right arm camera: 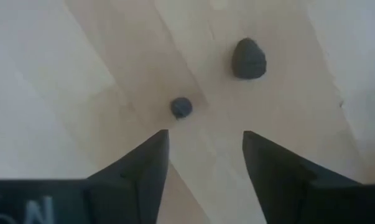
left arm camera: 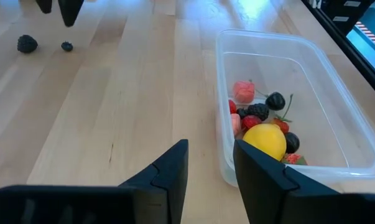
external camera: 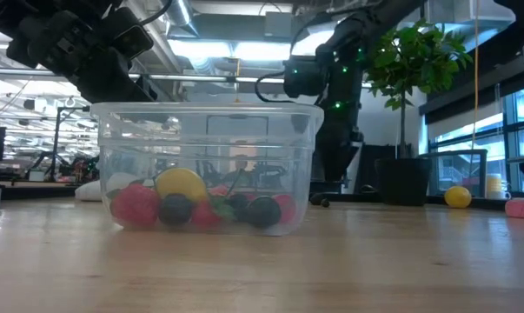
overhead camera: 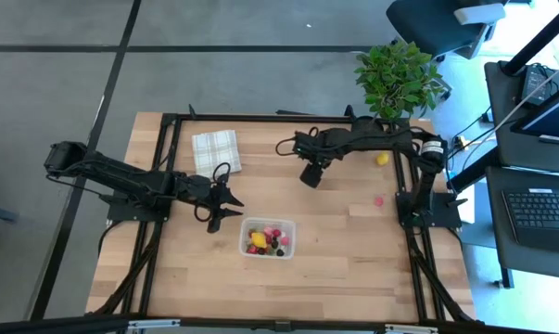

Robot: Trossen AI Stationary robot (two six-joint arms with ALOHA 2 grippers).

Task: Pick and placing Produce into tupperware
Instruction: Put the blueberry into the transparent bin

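Right gripper [right arm camera: 203,158] hovering open above small dark berry [right arm camera: 181,107]; probably soft, light, rolls easily, so pinching gently across its middle.

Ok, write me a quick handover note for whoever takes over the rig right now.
Left gripper: open, empty, beside the tupperware.
Right gripper: open, empty, above two dark berries, a small one and a larger one, on the table.
Done: the tub holds several pieces, among them a lemon and red and dark berries.
Left: those two dark berries, plus a yellow piece and a pink piece on the table near the right arm's base.
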